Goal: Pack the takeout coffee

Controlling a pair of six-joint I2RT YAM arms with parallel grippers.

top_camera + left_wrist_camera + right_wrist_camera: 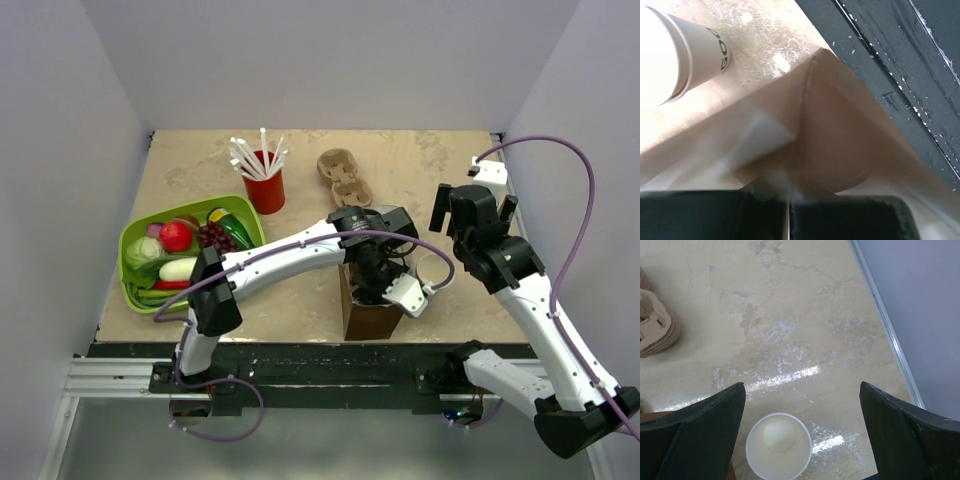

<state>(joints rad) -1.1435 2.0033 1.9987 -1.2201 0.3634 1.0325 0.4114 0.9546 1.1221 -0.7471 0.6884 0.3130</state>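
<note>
Paper bag: brown, standing upright on the table close to its near edge. The left arm is reaching down over the mouth and covering it from above.
Left end effector: sitting at the bag's mouth, with its black fingers pressed together and only a thin seam showing between them. I cannot tell whether bag paper is caught in that seam.
Takeout coffee: cannot tell where it is. No view is showing its black lid, and the bag's inside is hidden under the arm and blurred in the left wrist view.
Lidless cup: white, standing upright just right of the bag, showing an empty pale inside.
Right end effector: hanging above the table near the lidless cup, with its fingers spread wide apart and gripping nothing.
Green basket: sitting at the left side, holding mixed produce, including a red round piece and dark grapes.
Red cup: standing beyond the basket, holding a bunch of white sticks.
Cup carriers: cardboard, stacked, lying mid-table at the far side.
Edges: the bag is standing just beside the dark rail, and the table's right edge is running along the grey wall.
Open room: bare table is lying between the carriers and the right wall, beyond the lidless cup.
</note>
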